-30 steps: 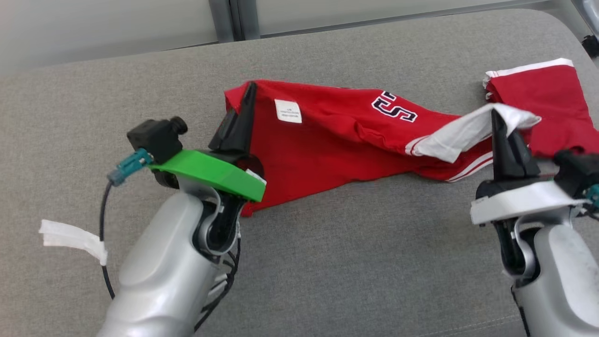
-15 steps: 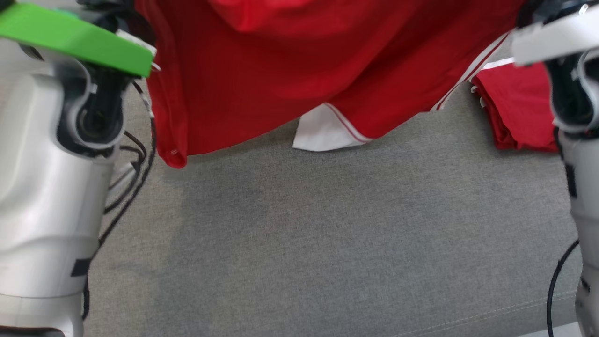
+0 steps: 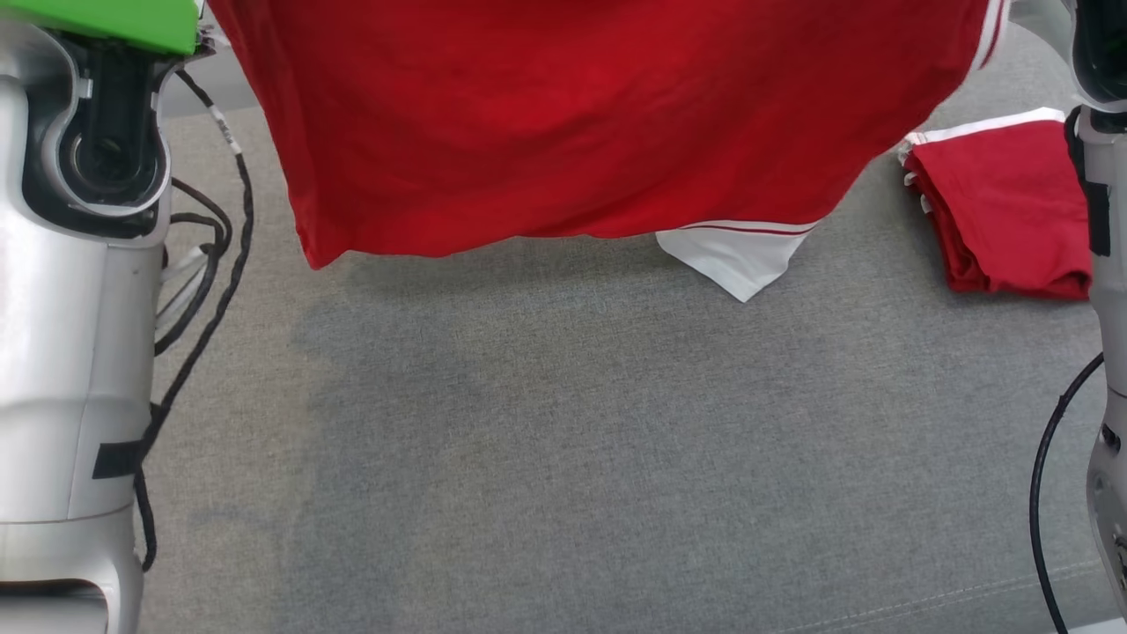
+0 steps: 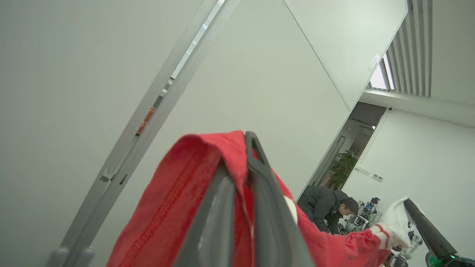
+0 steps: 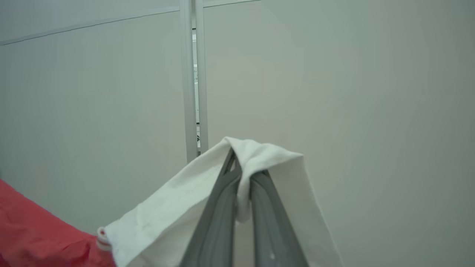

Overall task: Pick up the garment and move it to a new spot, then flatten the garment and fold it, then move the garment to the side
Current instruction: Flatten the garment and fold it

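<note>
The garment (image 3: 572, 123), a red shirt with white striped sleeves, hangs spread in the air above the grey cushion (image 3: 563, 440), one white sleeve tip (image 3: 735, 264) dangling lowest. My left gripper (image 4: 243, 148) is shut on a red hem of the garment (image 4: 178, 200) and points up at the wall. My right gripper (image 5: 239, 163) is shut on the garment's white sleeve (image 5: 163, 207). In the head view both pale forearms rise at the picture's edges, the left (image 3: 70, 291) under a green bracket and the right (image 3: 1105, 220) at the far right.
A second red garment (image 3: 1008, 207) lies folded on the cushion at the right. Black cables (image 3: 202, 291) hang by my left forearm. In the left wrist view a person (image 4: 326, 211) bends over in a doorway far off, and the other arm's gripper (image 4: 426, 230) shows at the lower right.
Both grippers have lifted the garment off the cushion, where it lay crumpled a second ago. It now hangs higher and more spread than half a second ago.
</note>
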`<state>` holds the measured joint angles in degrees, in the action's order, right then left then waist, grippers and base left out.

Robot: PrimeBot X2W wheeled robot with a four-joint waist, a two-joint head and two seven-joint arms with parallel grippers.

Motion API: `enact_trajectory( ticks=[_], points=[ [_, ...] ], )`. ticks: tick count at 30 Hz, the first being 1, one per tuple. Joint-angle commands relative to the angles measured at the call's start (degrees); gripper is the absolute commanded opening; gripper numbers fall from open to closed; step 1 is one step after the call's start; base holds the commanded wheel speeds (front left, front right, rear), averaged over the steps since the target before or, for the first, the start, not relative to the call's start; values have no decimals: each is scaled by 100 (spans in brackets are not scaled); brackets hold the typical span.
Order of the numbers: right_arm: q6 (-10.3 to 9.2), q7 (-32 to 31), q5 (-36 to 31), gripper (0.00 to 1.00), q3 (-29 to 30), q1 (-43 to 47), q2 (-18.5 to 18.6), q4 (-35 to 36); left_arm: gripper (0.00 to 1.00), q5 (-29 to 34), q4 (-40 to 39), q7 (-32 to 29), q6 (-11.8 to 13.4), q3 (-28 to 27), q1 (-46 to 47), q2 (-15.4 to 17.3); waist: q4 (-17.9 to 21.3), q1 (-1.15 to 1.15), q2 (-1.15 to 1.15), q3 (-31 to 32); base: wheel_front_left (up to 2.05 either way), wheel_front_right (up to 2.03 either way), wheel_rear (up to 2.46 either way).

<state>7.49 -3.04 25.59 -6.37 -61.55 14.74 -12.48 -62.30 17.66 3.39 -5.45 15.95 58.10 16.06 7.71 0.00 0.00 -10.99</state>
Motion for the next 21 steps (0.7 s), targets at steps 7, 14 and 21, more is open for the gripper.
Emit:
enact_trajectory(
  ticks=[7,14,21],
  points=[
    [-1,211,118,0,41,-308,-382,-1047,0,-235,571,299,16,-218,-197,-164,29,0,0,-244,0,0,0],
    [-1,1403,-248,0,508,-977,-788,-2039,0,461,1181,1121,-90,-267,285,-390,-8,0,0,-376,0,0,0],
    [-1,1818,-726,0,824,-1511,-786,-1249,0,1418,398,1168,-203,-979,603,-946,-130,0,0,-623,0,0,0]
  ],
)
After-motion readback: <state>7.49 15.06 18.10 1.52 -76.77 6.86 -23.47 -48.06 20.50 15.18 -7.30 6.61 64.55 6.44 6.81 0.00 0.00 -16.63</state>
